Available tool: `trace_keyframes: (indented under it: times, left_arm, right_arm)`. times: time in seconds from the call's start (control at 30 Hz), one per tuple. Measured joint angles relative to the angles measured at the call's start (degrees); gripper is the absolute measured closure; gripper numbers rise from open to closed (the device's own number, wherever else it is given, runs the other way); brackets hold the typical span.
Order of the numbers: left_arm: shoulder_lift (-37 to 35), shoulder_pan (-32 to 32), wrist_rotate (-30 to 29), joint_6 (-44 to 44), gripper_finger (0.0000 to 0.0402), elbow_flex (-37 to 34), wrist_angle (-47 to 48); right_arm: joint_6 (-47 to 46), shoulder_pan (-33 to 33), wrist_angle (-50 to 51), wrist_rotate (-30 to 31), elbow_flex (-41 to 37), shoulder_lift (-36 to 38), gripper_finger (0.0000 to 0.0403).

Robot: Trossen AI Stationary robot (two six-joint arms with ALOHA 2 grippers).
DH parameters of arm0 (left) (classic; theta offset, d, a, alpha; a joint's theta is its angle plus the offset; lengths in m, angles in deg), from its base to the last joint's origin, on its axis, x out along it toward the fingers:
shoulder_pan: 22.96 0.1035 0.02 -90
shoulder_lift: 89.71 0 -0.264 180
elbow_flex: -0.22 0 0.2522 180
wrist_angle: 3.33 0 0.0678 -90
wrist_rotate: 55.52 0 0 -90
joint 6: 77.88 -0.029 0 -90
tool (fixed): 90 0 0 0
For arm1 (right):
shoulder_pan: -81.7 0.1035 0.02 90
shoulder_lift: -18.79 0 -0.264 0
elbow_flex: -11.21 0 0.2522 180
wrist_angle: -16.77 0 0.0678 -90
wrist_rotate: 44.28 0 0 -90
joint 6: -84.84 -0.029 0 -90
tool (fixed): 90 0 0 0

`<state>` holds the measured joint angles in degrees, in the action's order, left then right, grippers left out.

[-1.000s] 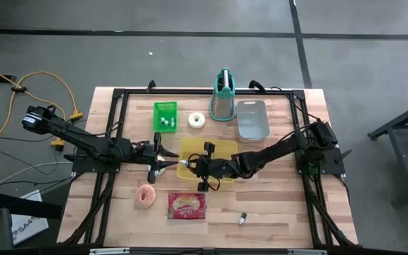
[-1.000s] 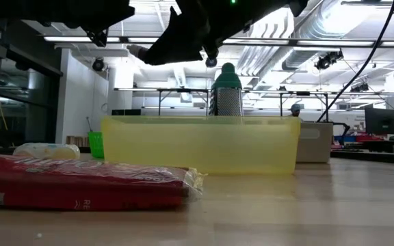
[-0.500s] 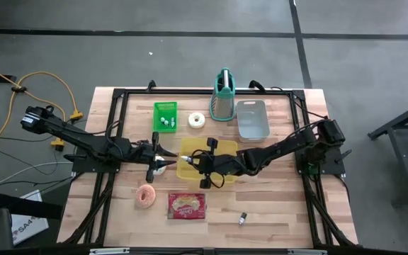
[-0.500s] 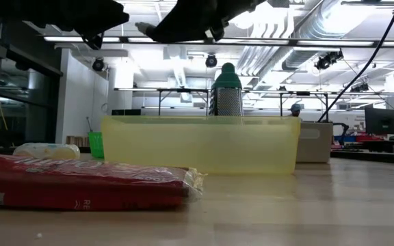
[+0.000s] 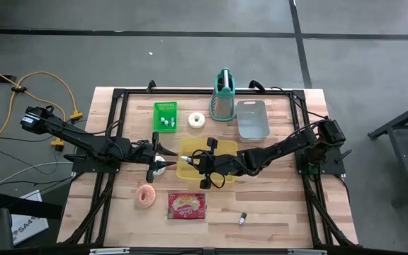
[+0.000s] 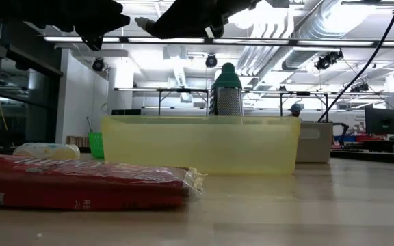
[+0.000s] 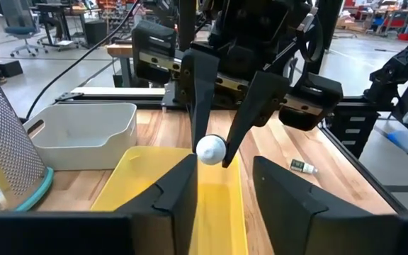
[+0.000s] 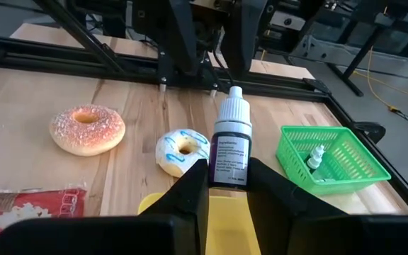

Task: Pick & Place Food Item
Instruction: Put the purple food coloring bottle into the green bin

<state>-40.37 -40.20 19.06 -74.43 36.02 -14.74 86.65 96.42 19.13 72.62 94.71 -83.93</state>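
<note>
I judge the job under way: no food sits in the yellow bin (image 5: pixel 222 147) yet, but the piece to be moved is in the right arm's grip. The right gripper (image 5: pixel 195 163) hangs over the bin's left end with its jaws clenched on a small dropper bottle (image 8: pixel 230 152), a smooth white plastic cylinder with a dark printed label and a tapered cap. The left gripper (image 5: pixel 158 161) hovers just beside the bin's left edge, nose to nose with the right one, and its jaws stand apart with nothing between them. Below it, on the counter (image 5: pixel 275 205), lies the frosted donut (image 8: pixel 183 151), a glossy white ring streaked with blue, flat on the wood and close to the bin's rim but outside it. I take the bottle for the piece to be moved, so the pick is done, and the handover to the left gripper and the placing are left to do. Nearer the front lie a sprinkled donut (image 5: pixel 146 195), matt tan and grainy with sugar, and a crinkly red snack packet (image 5: pixel 187 205) in shiny film. The bin is translucent yellow plastic, rectangular with thin upright walls. At the back stand a green mesh basket (image 5: pixel 165 115) with small bottles in it, a steel box grater (image 5: pixel 222 95) with a teal handle, and a plain white tub (image 5: pixel 252 119) with rounded corners. The counter is pale wood planking, smooth, framed by black rails.
</note>
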Motion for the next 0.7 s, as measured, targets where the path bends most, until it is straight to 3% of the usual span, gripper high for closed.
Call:
trace_keyframes:
  times: [0.17,0.7]
  left_arm:
    - [0.0,0.0,0.0,0.0,0.0242,0.0,-0.1]
    - [0.0,3.4,2.1,-0.4,0.0240,0.0,-4.8]
  right_arm:
    - [1.1,0.0,-1.3,0.0,0.0,0.0,0.0332]
    - [7.5,-0.5,-11.4,-0.1,0.0,0.0,0.0332]
